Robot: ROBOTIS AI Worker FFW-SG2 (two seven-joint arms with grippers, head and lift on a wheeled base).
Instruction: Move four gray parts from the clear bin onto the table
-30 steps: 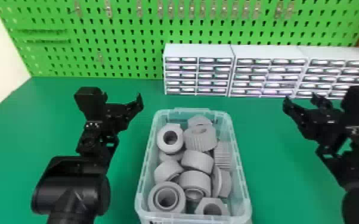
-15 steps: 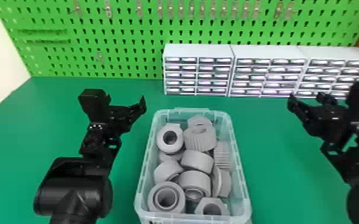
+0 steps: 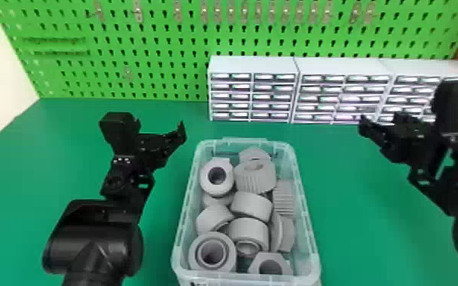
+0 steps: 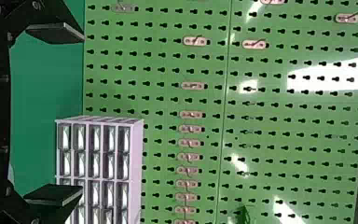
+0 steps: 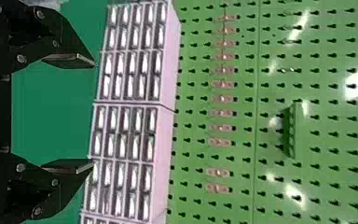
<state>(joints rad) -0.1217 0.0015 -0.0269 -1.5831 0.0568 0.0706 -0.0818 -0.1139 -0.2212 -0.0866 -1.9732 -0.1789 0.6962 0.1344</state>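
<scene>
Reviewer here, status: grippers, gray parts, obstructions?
Left gripper and right gripper open, both empty. Gray parts piled inside clear bin. Nothing seen covering bin's top.

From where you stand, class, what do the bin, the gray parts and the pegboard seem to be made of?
Bin: probably clear plastic; parts show through its walls.
Gray parts: matte, perhaps molded or printed plastic; no metallic glint.
Pegboard: glossy, painted metal or plastic; it throws bright reflections.
</scene>
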